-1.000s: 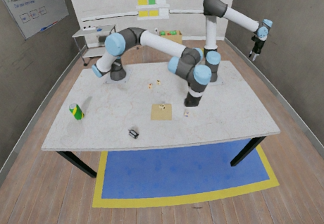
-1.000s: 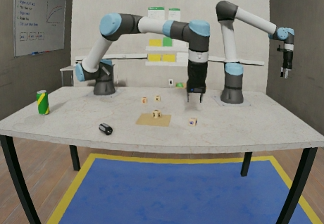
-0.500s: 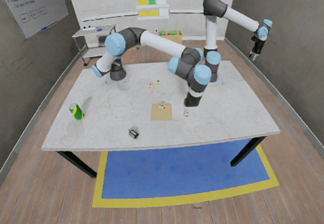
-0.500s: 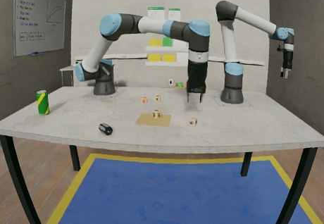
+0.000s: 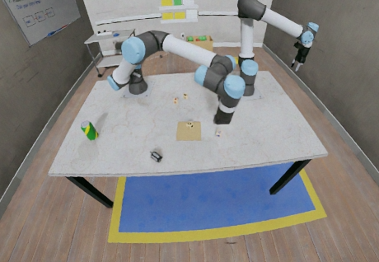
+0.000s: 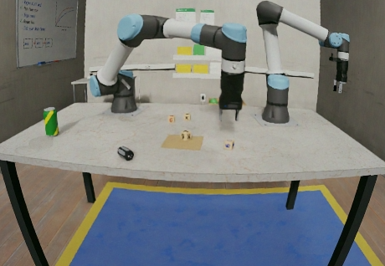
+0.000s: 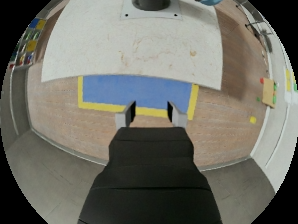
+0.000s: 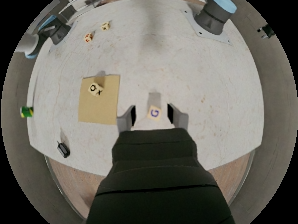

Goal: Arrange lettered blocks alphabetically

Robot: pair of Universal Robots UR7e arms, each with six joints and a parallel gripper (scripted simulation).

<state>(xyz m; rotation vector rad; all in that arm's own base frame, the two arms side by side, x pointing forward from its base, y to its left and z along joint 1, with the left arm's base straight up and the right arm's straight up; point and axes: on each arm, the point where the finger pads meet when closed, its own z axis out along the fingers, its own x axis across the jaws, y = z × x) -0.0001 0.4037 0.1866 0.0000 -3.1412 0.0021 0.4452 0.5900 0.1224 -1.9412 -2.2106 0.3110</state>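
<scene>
Right claw [image 5: 222, 120] [image 6: 229, 119] [image 8: 152, 115] and left claw [image 5: 295, 67] [image 6: 337, 89] [image 7: 151, 107] [image 8: 260, 31] well apart, both wide open and pointing downward.

Open tool [image 7: 151, 112], pale tabletop [image 7: 135, 45], blue floor mat [image 7: 135, 91] with yellow border

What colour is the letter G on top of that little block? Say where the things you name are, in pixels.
The G on the block [image 5: 218, 133] [image 6: 228, 145] [image 8: 154, 112] is blue-purple; the right wrist view shows it best.

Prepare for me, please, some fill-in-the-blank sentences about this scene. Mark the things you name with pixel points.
The block below the right gripper [image 6: 229, 116] [image 8: 153, 116] shows the letter ____.
The can [image 5: 89, 130] [image 6: 51, 121] [image 8: 27, 111] is green and ____.
The number of blocks off the mat [image 5: 183, 135] [image 6: 171, 142] [image 8: 99, 111] is ____.

Missing words: G; yellow; three
</scene>
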